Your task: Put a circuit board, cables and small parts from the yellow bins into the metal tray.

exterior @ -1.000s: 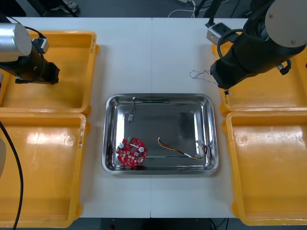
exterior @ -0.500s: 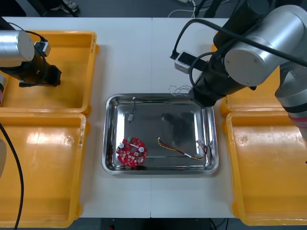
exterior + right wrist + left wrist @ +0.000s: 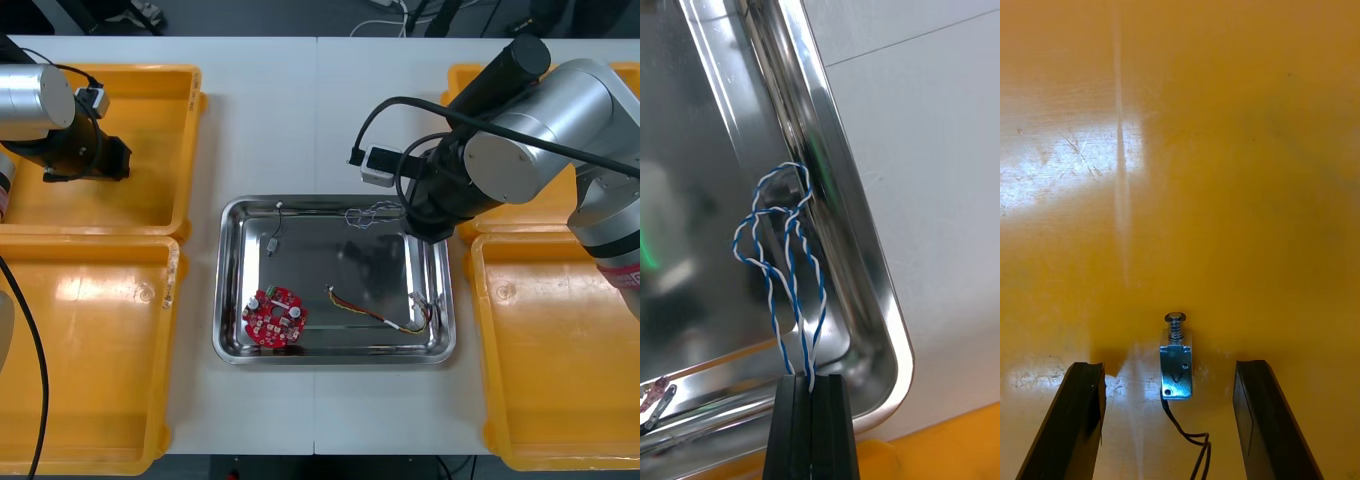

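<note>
My right gripper point(image 3: 812, 386) is shut on a twisted blue and white cable point(image 3: 782, 277), whose loops hang over the metal tray point(image 3: 857, 247) just inside its rim. In the front view the cable point(image 3: 368, 213) dangles at the tray's far right corner, under the right arm. A round red circuit board point(image 3: 274, 317), a red and yellow cable point(image 3: 380, 312) and a black cable point(image 3: 273, 230) lie in the tray point(image 3: 330, 358). My left gripper point(image 3: 1166, 367) is open low over the far left bin point(image 3: 150, 120), a small metal part point(image 3: 1176, 360) with a black wire between its fingers.
Yellow bins flank the tray: a near left one point(image 3: 90, 350), a far right one point(image 3: 560, 190) partly under the right arm, and a near right one point(image 3: 560, 350). White table runs along the tray's far side.
The right arm has carried the blue and white cable left from over the white table beyond the tray to above the tray's far right corner. The left arm has hardly moved.
</note>
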You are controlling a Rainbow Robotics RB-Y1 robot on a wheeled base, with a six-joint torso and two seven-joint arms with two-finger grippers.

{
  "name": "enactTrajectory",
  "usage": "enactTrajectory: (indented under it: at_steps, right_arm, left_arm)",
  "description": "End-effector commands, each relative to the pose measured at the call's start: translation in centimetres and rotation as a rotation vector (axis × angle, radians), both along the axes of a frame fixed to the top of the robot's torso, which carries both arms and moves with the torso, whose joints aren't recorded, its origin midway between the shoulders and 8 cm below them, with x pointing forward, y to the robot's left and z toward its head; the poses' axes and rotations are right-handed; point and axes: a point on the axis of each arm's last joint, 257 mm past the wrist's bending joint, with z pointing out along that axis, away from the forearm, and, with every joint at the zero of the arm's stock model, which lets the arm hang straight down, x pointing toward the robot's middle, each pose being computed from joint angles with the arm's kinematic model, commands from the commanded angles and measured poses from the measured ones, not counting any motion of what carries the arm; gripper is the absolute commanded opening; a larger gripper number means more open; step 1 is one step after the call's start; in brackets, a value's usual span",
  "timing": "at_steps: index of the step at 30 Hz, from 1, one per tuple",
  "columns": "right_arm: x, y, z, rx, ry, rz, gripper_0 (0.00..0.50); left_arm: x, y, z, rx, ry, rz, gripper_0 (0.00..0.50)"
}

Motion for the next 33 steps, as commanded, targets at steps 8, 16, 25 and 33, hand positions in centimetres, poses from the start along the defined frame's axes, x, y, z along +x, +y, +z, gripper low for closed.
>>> enactTrajectory:
  at_steps: [8,16,25,33]
  right_arm:
    - [-0.5,-0.1,-3.6,-0.032,-0.03,0.031,0.0]
    - [-0.8,-0.2,-5.8,-0.073,-0.049,0.035,0.0]
    - [-0.6,1.3,-5.7,-0.034,-0.068,0.023,0.0]
    - [0.3,2.3,-4.9,-0.004,-0.116,0.02,0.0]
  left_arm:
    - [2.0,0.7,4.4,0.083,-0.076,-0.081,0.5]
    - [2.0,0.6,4.2,0.087,-0.078,-0.085,0.464]
    - [2.1,0.5,3.6,0.095,-0.083,-0.093,0.0]
    - [2.1,0.4,3.6,0.091,-0.083,-0.097,0.0]
